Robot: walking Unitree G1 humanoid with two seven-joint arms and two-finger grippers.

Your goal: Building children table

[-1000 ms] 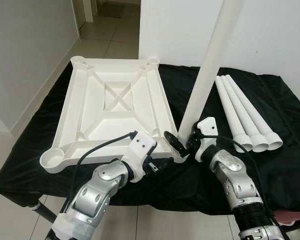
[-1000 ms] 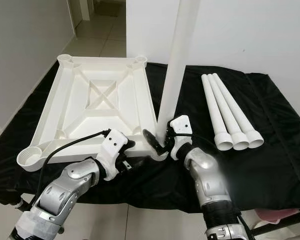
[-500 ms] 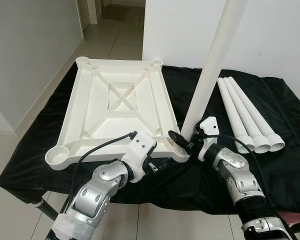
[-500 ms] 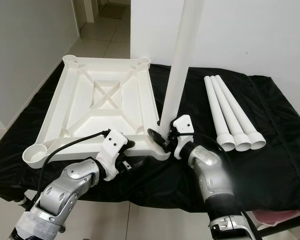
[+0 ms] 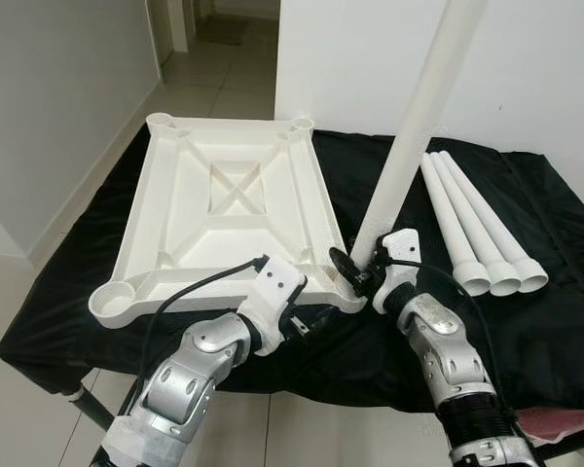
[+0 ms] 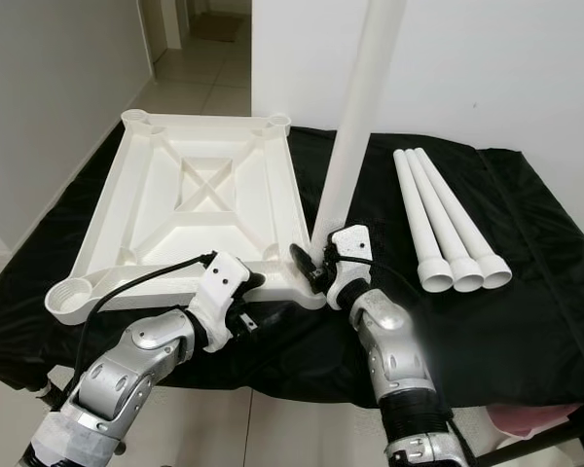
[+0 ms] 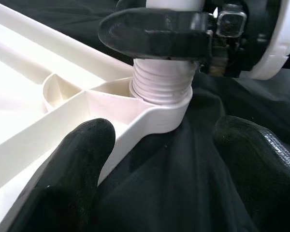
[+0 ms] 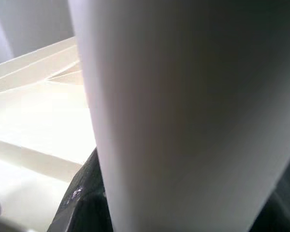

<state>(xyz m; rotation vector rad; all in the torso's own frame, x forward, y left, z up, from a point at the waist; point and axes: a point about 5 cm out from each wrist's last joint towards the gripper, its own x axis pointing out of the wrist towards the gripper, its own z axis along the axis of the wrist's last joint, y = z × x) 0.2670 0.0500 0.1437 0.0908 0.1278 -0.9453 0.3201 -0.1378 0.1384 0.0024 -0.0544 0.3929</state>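
The white tabletop [image 5: 224, 209] lies upside down on a black cloth. One white leg [image 5: 414, 126] stands upright, leaning slightly right, with its threaded end [image 7: 162, 82] in the near right corner socket [image 7: 159, 113]. My right gripper [image 5: 357, 273] is shut on the leg just above the socket, and the leg [image 8: 174, 106] sits close between its fingers. My left gripper [image 5: 307, 321] is open at the tabletop's front edge beside that corner. One of its fingers [image 7: 84, 154] rests against the rim, the other on the cloth.
Three spare white legs [image 5: 472, 229] lie side by side on the cloth at the right. The table's front edge [image 5: 302, 384] is close below my arms. A white wall stands behind, and a tiled floor runs off to the left.
The camera has shifted a little. My right forearm has swung in closer, still holding the leg in the corner socket. The left gripper stays at the front edge.
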